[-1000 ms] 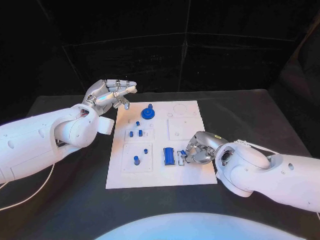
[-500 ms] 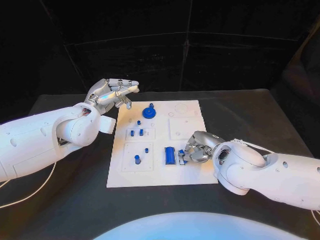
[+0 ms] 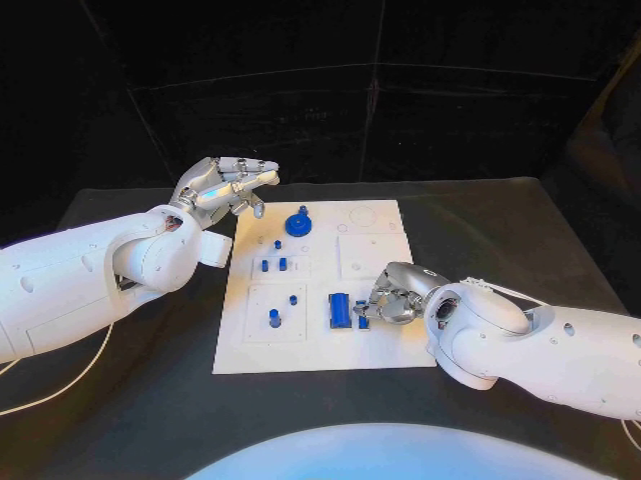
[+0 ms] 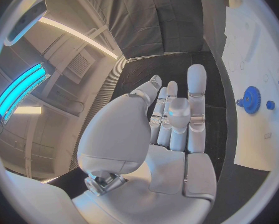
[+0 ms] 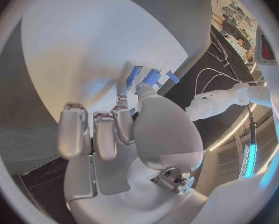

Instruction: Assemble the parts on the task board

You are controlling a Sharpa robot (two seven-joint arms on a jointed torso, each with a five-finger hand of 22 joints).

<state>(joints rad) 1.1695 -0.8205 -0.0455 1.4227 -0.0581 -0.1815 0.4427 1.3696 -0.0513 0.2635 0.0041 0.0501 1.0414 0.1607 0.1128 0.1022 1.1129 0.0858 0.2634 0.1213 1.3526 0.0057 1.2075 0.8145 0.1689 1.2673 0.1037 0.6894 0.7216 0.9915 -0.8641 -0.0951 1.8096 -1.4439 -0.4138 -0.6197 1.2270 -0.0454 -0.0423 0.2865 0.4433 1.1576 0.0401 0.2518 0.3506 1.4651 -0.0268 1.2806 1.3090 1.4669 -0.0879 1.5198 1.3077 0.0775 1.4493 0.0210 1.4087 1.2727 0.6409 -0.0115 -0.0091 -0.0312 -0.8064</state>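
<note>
Right hand [image 3: 389, 296] is held above the task board [image 3: 381, 352], at its right side near the front edge. Its fingers [image 5: 122, 120] curl inward and downward toward the board surface. A small blue part [image 3: 363, 318] sits right at the fingertips, touching or nearly touching them; I cannot tell whether it is actually pinched. Just beyond that piece, on the side away from the palm, lies a blue rectangular block [image 3: 339, 311], flat on the board. The right wrist view shows blue pieces [image 5: 151, 77] just past the fingertips.

Left hand [image 3: 228, 187] hangs above the black table [image 3: 118, 215], off the board's far left corner. It holds nothing. In the left wrist view the fingers [image 4: 196, 92] are extended side by side, with the thumb pointing up beside them. Nearest part to this hand: a blue gear [image 3: 299, 224] standing in the far end of the board, well apart from the fingers. The same gear shows in the left wrist view [image 4: 251, 99].

Between the 2 hands, down the left half of the board, several small blue pegs [image 3: 271, 266] stand upright in shallow square recesses.
</note>
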